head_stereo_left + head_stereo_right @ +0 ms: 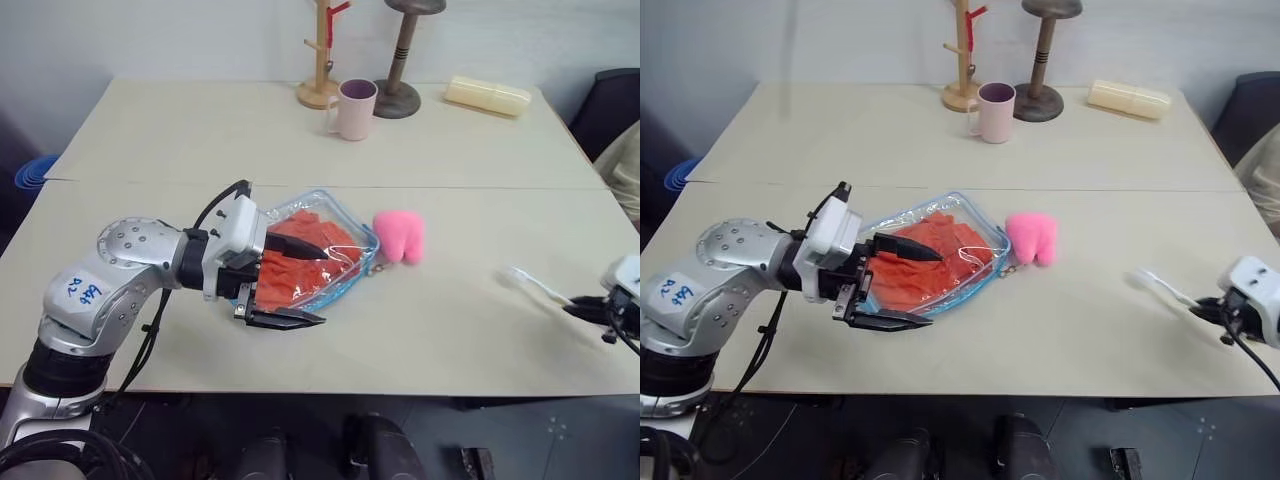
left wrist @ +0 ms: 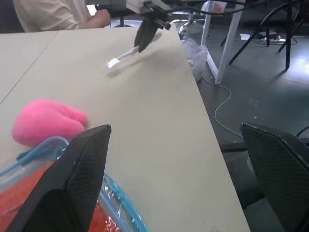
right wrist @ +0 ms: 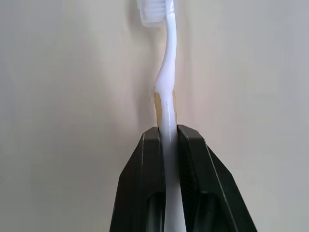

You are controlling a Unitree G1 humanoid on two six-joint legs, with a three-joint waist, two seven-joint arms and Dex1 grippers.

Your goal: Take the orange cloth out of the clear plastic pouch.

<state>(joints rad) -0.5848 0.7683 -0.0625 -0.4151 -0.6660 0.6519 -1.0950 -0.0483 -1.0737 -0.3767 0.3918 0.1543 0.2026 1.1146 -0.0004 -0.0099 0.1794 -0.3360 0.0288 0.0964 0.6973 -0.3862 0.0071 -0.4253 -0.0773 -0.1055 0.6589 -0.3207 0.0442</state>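
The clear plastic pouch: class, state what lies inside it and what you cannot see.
Inside the clear plastic pouch lies the crumpled orange cloth, visible through the plastic. The open left gripper covers the pouch's near end, so anything there stays hidden.

A: What's covered on the clear plastic pouch [image 1: 345, 262]?

B: Its near-left end sits behind the left gripper [image 1: 300, 285]; the upper finger [image 1: 297, 247] lies across the orange cloth [image 1: 300, 262], hiding a strip of it. In the left wrist view, pouch and cloth run off the frame's edge.

A: Right side?

B: The right gripper [image 1: 1203, 310] is cut by the frame edge, arm unseen. The white toothbrush [image 3: 167, 87] has its handle end buried between the shut fingers, its bristle head clipped at the frame edge and smeared in the head views.

A: Anyone around?

B: A person [image 2: 58, 13], cropped to a torso and a hand.
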